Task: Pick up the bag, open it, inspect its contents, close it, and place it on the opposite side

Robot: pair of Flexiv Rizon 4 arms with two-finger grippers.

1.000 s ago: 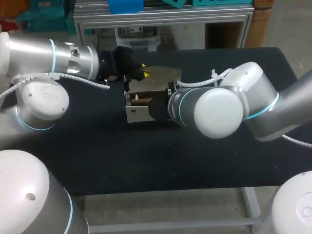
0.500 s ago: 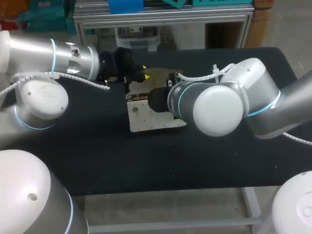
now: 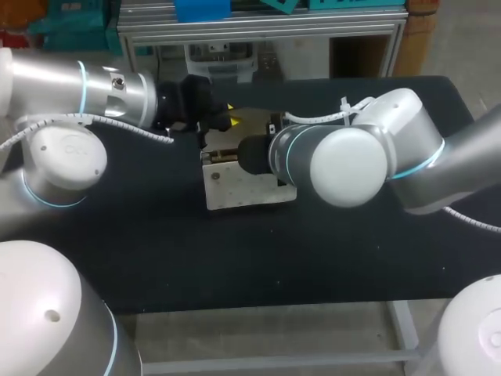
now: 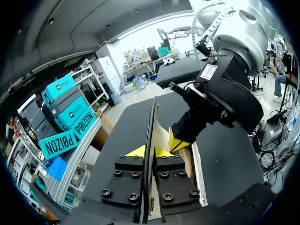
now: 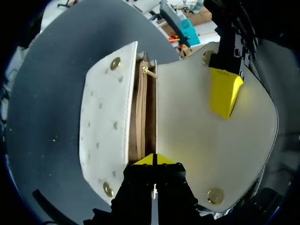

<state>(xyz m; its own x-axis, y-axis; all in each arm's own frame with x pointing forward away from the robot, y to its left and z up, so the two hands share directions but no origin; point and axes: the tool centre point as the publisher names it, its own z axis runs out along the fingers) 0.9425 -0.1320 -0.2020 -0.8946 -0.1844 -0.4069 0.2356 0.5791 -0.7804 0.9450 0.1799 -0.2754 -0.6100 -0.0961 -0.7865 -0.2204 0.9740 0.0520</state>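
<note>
Our left gripper clamps the white handbag by its flap. The mouth runs lengthwise straight ahead of our right gripper, whose grip we cannot tell.

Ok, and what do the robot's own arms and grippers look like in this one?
The left arm and right arm are smooth silver-grey tubes with rounded white joint caps and thin light-blue rings. A white coiled cable runs along the left arm; another loops over the right. The left gripper and right gripper are black and blocky, with bright yellow tips.
</note>
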